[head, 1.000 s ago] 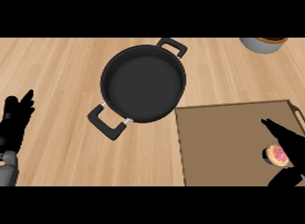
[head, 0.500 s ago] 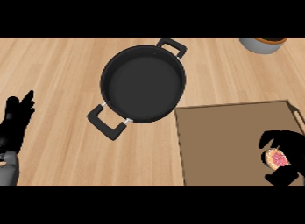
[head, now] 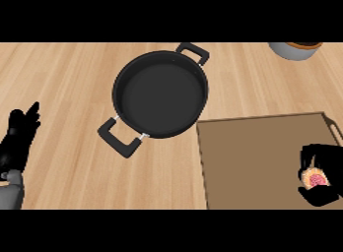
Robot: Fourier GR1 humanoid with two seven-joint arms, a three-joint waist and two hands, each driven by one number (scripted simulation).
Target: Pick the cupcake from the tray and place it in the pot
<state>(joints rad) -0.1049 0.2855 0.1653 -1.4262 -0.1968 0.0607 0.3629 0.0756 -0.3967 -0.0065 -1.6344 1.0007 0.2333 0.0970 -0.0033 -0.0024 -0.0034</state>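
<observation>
A black two-handled pot [head: 160, 101] stands on the wooden counter, up and left of the brown tray [head: 255, 162]. My right hand [head: 333, 170] is over the tray's right side, its fingers and thumb curled round the cupcake [head: 314, 179]. Only the cupcake's pink top and tan side show between them. My left hand [head: 16, 142] rests open at the left edge, fingers pointing up, far from the pot.
A grey container with an orange-brown top [head: 296, 49] sits at the counter's far right, cut off by the view's top. The tray has a handle slot [head: 336, 132] on its right rim.
My right hand has gone from lying open beside the cupcake to curling round it, and it has shifted a little to the right. The left hand and pot have not moved.
</observation>
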